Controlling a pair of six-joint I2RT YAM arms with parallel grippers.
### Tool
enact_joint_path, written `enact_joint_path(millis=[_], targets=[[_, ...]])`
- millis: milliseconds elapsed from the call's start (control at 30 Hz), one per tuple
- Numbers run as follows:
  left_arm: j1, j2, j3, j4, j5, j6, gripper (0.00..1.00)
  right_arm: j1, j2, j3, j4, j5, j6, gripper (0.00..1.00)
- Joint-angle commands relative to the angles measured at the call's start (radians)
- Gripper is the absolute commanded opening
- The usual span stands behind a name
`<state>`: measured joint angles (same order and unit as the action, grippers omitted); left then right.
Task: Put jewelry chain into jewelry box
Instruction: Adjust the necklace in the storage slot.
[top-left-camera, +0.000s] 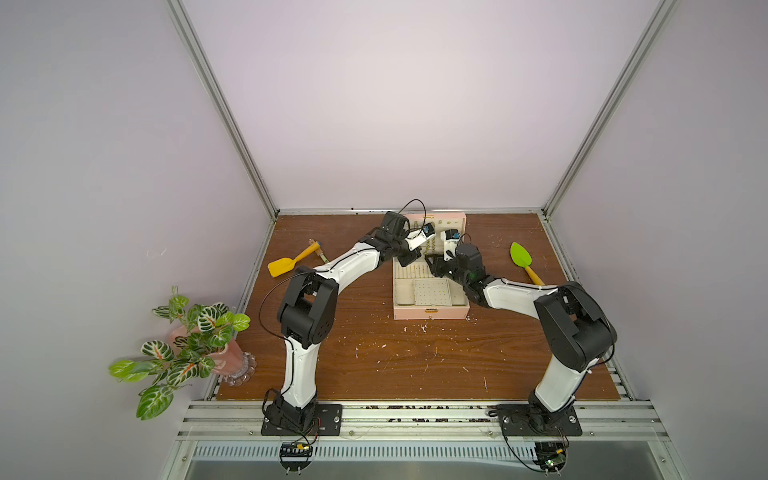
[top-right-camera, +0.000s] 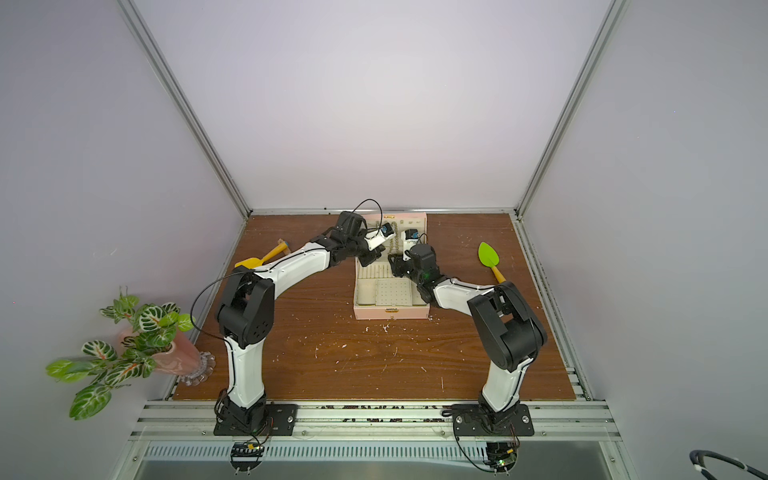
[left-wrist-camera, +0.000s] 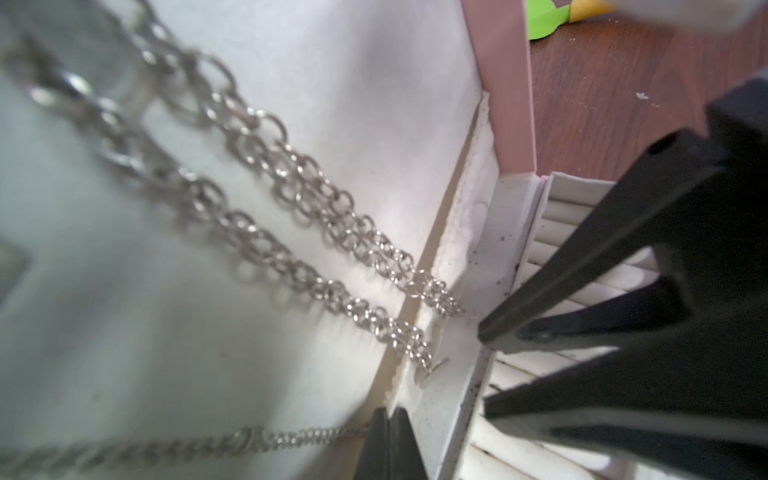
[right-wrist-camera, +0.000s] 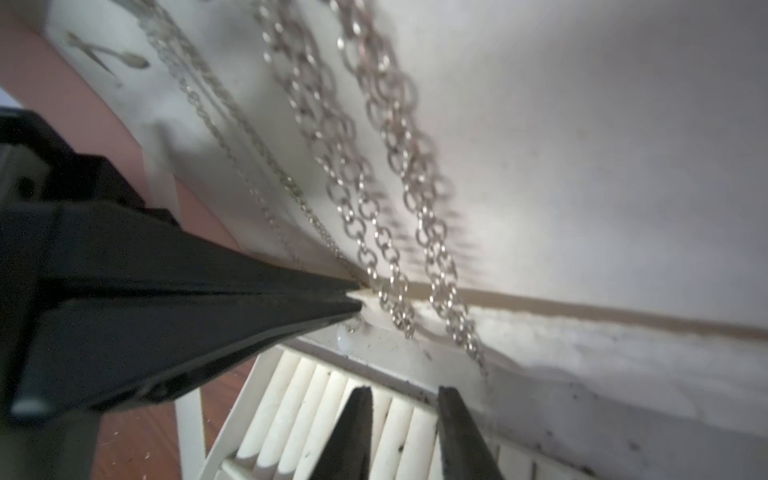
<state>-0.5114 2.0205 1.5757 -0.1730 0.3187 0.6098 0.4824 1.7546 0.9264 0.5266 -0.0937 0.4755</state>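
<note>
Far left of the jewelry box (top-left-camera: 431, 311), beyond the tabletop (top-left-camera: 374, 361) edge, a leafy plant in a pink vase (top-left-camera: 183, 345) stands by the wall. Nearer the box, still to its left, a yellow scoop (top-left-camera: 286, 264) lies flat, well apart from it.

The box sits open toward the tabletop's far edge, lid upright close to the back wall. Bare wood with white crumbs spreads wide in front of it.

The left arm reaches in over the box's left side. Its end effector (left-wrist-camera: 386, 432) has its tips pressed together at the hinge crease, where a thinner strand (right-wrist-camera: 249, 174) ends; whether it pinches that strand I cannot tell.

The jewelry chain (left-wrist-camera: 291, 174) hangs inside the box against the lid's cream lining in two chunky strands, its lower ends reaching the crease just above the ring rolls (right-wrist-camera: 307, 399). A small round piece (left-wrist-camera: 436, 370) lies at one end.

The right end effector (right-wrist-camera: 404, 392) hovers over the ring rolls just before the chain, narrowly parted and gripping nothing. The two arms crowd the box's rear half.

Right of the box, well apart, lies a green leaf-shaped spatula (top-left-camera: 521, 255).
</note>
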Motion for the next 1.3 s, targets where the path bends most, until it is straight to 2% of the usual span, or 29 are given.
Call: enact_joint_path(millis=[0,167,533,1000,1133,1267], targets=[[0.0,0.018,-0.002,0.047,0.039,-0.008,0.01,-0.01,-0.113,-0.032,0.021,0.008,0.002,0.35],[0.001,0.016,-0.003,0.047,0.04,-0.008,0.01,-0.031,-0.142,-0.075,0.033,0.052,0.016,0.36],[0.001,0.015,-0.003,0.046,0.046,-0.004,0.01,-0.036,0.001,0.036,0.053,0.028,0.03,0.33],[0.001,0.01,-0.005,0.039,0.052,0.001,0.01,-0.031,0.089,0.138,0.053,0.057,0.023,0.28],[0.001,0.008,-0.006,0.038,0.054,0.001,0.01,-0.028,0.094,0.146,0.047,0.076,0.022,0.19],[0.001,0.007,-0.006,0.038,0.054,0.001,0.01,-0.029,0.078,0.131,0.042,0.093,0.014,0.02]])
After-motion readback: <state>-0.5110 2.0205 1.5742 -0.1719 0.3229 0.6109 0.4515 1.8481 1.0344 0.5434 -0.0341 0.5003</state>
